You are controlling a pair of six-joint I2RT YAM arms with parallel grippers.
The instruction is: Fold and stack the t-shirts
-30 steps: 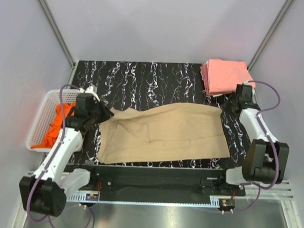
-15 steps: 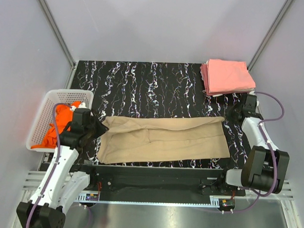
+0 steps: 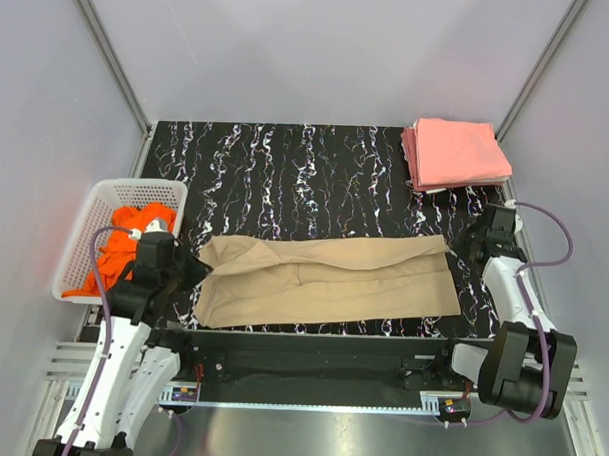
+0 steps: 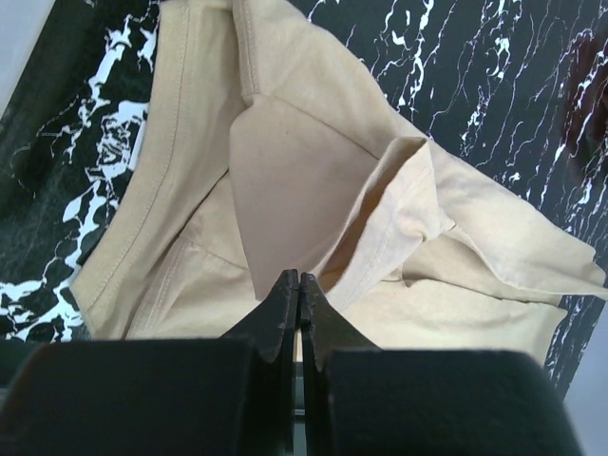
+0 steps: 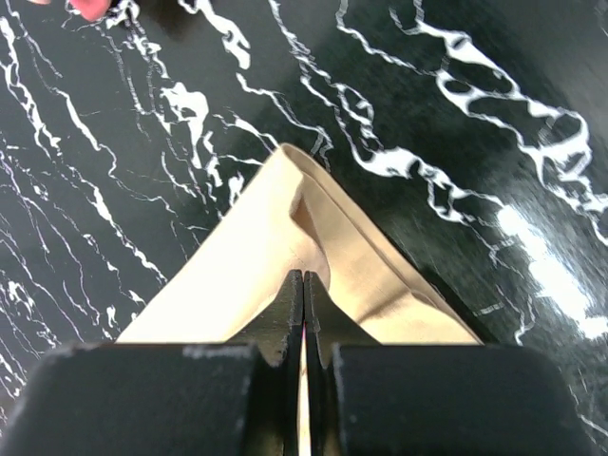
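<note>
The tan t-shirt (image 3: 323, 279) lies folded lengthwise into a long band across the near part of the table. My left gripper (image 3: 195, 268) is shut on its left end; in the left wrist view the jaws (image 4: 299, 285) pinch a tan fold (image 4: 285, 190). My right gripper (image 3: 462, 246) is shut on the shirt's upper right corner (image 5: 285, 237). The salmon-pink folded shirts (image 3: 454, 153) are stacked at the far right corner. The orange shirt (image 3: 119, 247) lies bunched in the basket at the left.
A white lattice basket (image 3: 95, 221) hangs off the table's left edge beside my left arm. The black marbled table (image 3: 297, 168) shows bare behind the tan shirt. Grey walls close in on both sides.
Both grippers have pulled the shirt's far edge toward the near side, folding the wide tan shirt into a narrower band. Both arms have drawn back toward their bases.
</note>
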